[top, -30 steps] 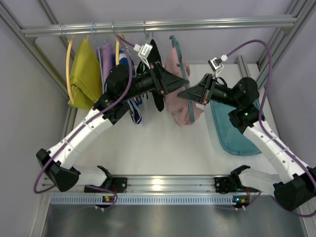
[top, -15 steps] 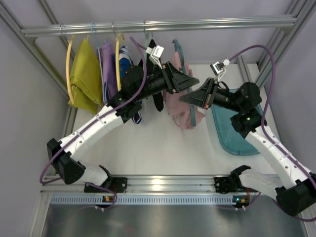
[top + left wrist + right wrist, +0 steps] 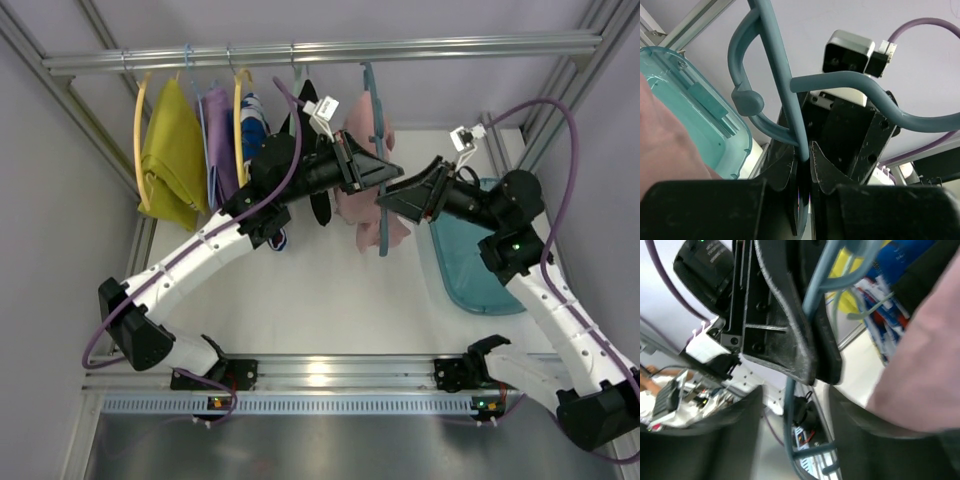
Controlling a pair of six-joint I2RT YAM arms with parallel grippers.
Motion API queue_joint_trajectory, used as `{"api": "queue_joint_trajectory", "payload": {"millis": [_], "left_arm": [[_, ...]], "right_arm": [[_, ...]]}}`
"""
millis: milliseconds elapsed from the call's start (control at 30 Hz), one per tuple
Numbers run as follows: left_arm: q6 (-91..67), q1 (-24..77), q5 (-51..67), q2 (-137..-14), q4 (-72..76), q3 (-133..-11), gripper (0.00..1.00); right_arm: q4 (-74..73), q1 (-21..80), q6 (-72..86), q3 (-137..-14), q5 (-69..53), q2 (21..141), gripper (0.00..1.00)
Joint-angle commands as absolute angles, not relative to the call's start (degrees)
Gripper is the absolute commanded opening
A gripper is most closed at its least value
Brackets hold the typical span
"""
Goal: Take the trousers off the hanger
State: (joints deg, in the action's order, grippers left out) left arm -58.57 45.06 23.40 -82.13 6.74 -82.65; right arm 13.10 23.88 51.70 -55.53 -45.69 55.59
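- Your left gripper point(image 3: 385, 178) & right gripper point(image 3: 388, 203) meet on the hanger point(image 3: 378, 150) near far edge, left clamped on it, right opening.
- Trousers point(image 3: 362, 205) hang just below them.

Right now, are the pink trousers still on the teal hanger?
Still on. The pale pink fabric trousers hang bunched against the thin teal plastic hanger, gripped by your left gripper.

You had even, bright overhead light, with glare on the near rail point(image 3: 320, 372) and soft shadows on the table point(image 3: 300, 300). Your wrist views were blurred up close, especially the right gripper point(image 3: 790, 410).
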Motion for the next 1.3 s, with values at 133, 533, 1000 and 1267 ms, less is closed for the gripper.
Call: {"api": "queue_joint_trajectory", "payload": {"millis": [133,533,1000,1267], "left_arm": [[-56.9,44.6,26.6,-80.3,14.9,-87.3,0.00],[-65.7,44.5,22.6,-79.8,4.1,-89.9,0.00],[-74.6,44.6,19.7,-82.2,2.4,-89.2,0.00],[-74.5,44.6,20.0,-82.7,3.3,-89.6,0.00]], "right_arm": [[10.9,8.5,41.5,-56.6,-53.7,51.9,0.83],[-8.1,2.0,3.8,-48.8,-55.9,38.4,1.00],[6.9,16.6,-7.1,-35.2,-41.8,35.9,1.00],[11.0,28.6,-12.8,-33.7,-35.3,40.4,0.99]]}}
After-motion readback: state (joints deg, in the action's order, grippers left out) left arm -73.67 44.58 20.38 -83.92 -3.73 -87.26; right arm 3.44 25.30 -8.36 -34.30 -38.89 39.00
